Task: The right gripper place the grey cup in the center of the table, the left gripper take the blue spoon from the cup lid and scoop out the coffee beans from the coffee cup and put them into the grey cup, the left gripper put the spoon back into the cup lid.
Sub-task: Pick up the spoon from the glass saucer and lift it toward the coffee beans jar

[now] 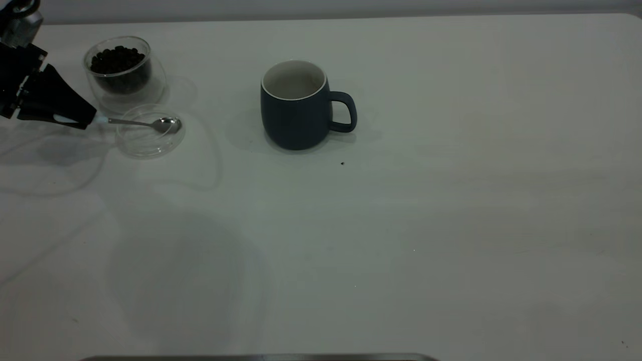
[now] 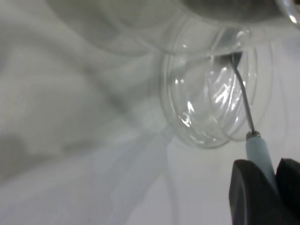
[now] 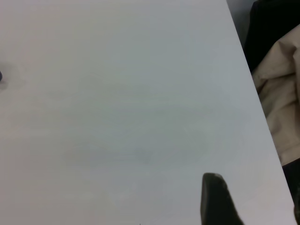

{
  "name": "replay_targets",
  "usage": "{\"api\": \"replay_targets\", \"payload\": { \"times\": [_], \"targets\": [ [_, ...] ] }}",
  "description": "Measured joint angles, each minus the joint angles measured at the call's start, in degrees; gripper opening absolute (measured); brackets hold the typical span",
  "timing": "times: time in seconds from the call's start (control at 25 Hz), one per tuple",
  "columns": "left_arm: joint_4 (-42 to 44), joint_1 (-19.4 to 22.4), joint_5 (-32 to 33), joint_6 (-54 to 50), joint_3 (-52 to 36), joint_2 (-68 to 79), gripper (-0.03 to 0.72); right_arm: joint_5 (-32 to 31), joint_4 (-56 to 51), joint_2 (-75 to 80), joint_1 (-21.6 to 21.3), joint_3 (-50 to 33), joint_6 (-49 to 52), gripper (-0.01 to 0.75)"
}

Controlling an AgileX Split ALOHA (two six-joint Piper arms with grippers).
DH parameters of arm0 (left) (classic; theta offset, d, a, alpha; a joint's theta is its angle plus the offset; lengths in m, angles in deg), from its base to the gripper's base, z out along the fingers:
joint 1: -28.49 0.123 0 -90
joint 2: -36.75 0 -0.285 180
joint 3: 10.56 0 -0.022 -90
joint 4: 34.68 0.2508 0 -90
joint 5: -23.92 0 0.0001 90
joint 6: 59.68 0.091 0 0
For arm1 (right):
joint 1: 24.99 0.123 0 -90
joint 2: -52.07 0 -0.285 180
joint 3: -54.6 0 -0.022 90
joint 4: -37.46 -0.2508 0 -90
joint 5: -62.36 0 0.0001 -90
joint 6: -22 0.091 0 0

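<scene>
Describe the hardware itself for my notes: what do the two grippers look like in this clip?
The left gripper is matte black and angular, tapering to a wedge-shaped tip, with a grey metal part above its black body at the exterior view's top left corner. In its wrist view its fingers are dark, blunt and rounded. Of the right gripper only one dark, rounded fingertip shows. A black cable loops above the left gripper; no markings are visible.

Bare white table [image 3: 117,108] across most of the view. 1 black fingertip [image 3: 215,199] of the right gripper low down. Beige cloth [image 3: 279,93] past the table edge.
</scene>
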State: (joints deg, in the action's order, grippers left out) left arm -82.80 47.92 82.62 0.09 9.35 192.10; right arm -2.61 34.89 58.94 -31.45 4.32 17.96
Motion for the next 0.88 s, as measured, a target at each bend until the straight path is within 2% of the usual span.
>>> {"api": "replay_targets", "payload": {
  "times": [0.4,0.56,0.88],
  "targets": [
    [1.52,3.17,7.06,-3.46,0.00,-0.06,0.130,0.00,0.00,0.00,0.00,0.00,0.00,0.364],
    [1.82,4.72,7.45,-4.32,0.00,-1.77,0.130,0.00,0.00,0.00,0.00,0.00,0.00,0.364],
    [1.77,4.91,7.93,-7.38,0.00,-5.57,0.130,0.00,0.01,0.00,0.00,0.00,-0.04,0.364]
  ]
}}
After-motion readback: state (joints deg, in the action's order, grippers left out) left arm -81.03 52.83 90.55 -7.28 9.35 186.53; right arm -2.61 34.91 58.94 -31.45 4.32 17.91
